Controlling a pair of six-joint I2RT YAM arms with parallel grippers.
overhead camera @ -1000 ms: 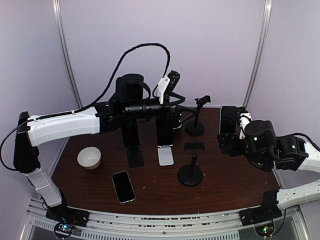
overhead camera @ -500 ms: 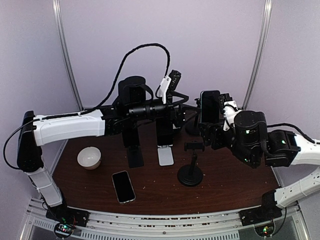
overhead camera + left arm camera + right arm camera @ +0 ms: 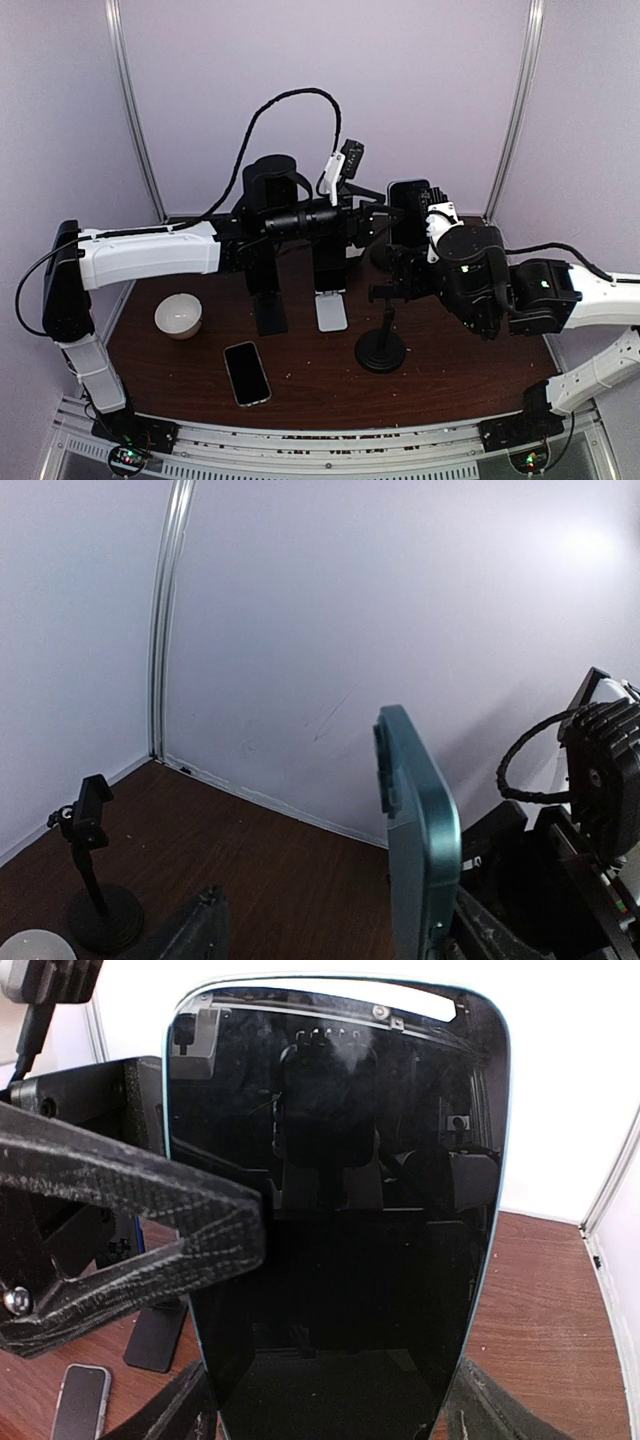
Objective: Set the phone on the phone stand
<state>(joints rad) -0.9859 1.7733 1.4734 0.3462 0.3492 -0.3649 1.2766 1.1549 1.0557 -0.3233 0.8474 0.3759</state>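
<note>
Top external: phone (image 3: 408, 207) is pinched upright by right end effector (image 3: 411, 252), carried left since earlier toward left end effector (image 3: 379, 212), whose spread cannot be told.

The top camera looks down from high at the near side, taking in the whole table (image 3: 300, 375). The left wrist camera sits low, facing the right wall. The right wrist camera is nearly against the phone (image 3: 340, 1260) (seen edge-on, lower right, in the left wrist view).
</note>
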